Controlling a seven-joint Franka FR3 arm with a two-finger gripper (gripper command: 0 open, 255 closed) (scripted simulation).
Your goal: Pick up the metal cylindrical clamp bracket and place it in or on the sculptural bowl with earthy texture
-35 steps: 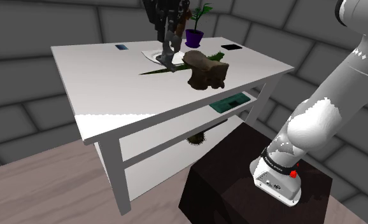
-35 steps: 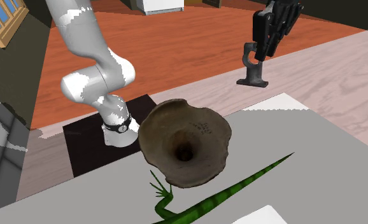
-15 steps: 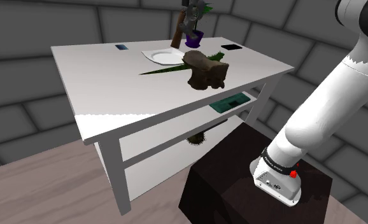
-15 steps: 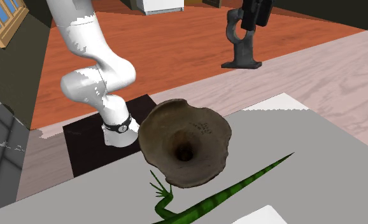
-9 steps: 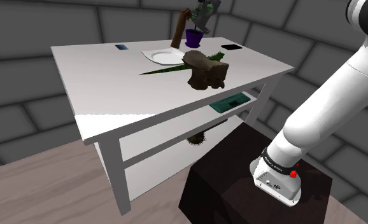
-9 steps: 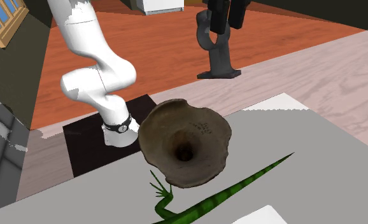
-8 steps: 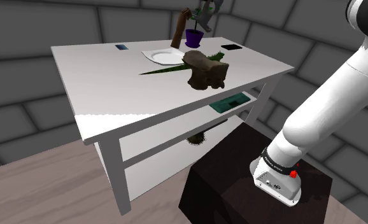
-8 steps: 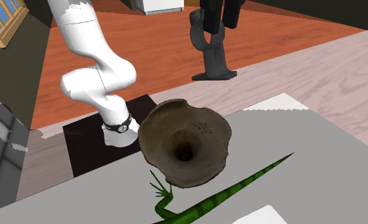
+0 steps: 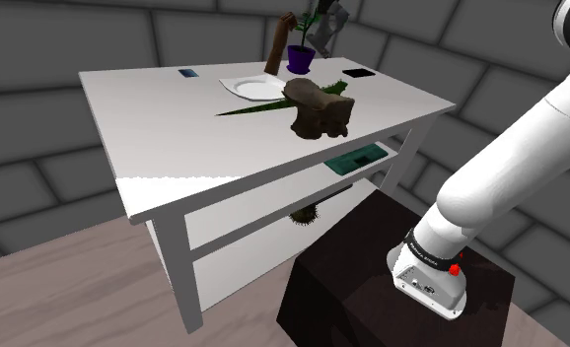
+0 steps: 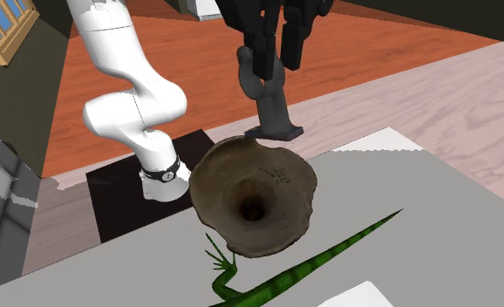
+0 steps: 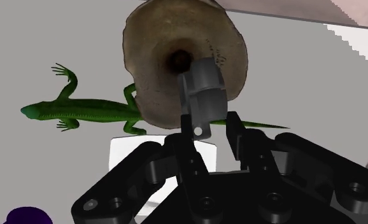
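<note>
Over the edge of the bowl (image 10: 214, 174) hangs the clamp (image 10: 273, 112), just brought across from aside by the gripper (image 10: 277, 61), fingers (image 10: 264, 54) pinching its ring end, likely leaving only lowering and release.

The white surface (image 9: 175, 128) carries one brown bowl (image 10: 255, 205), one green toy lizard (image 11: 81, 111), one white plate (image 9: 253, 89), one purple-potted plant (image 9: 300, 54) and two small flat slabs, one bluish (image 9: 187, 72) and one black (image 9: 357, 74); one grey clamp bracket (image 10: 272, 109) hangs above, and one teal thing (image 9: 357, 158) lies beneath.
</note>
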